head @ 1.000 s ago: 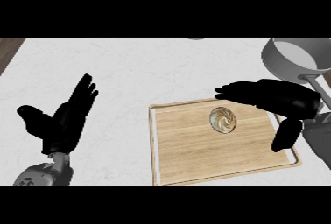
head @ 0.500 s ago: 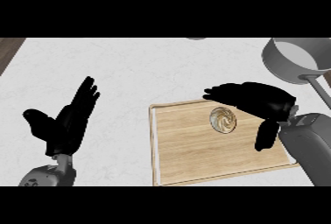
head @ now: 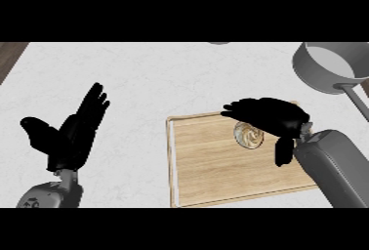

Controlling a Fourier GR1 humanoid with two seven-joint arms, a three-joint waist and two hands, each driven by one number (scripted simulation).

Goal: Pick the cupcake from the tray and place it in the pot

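You are looking down at a white, faintly marbled bench (head: pixel 151 73). At 4 o'clock a flat rectangular tray (head: pixel 209 171) of pale wood is lying, its grain running lengthwise, with a thin raised rim and rounded corners. The cupcake (head: pixel 249 135) is sitting on the tray, toward the board's 1 o'clock part. It is showing as a small round top with a cream-and-brown swirl.

Your right hand (head: pixel 272 118), matte black on a smooth grey forearm, is arching over the cupcake from its 1 o'clock side. Its fingers (head: pixel 238 108) are pointing toward 9 o'clock, bent only a little, and the thumb is dangling toward 6 o'clock, clear of the cake. So the fingers are released and are not closing round anything. You cannot tell whether the palm is touching the frosting.

The pot (head: pixel 328 66) is standing at 2 o'clock, off the tray: round, dull grey metal, with a straight bar handle slanting toward 5 o'clock.

Your left hand (head: pixel 69 136) is resting at 8 o'clock, fingers straight and pointing up toward 1 o'clock, thumb spread, holding nothing.
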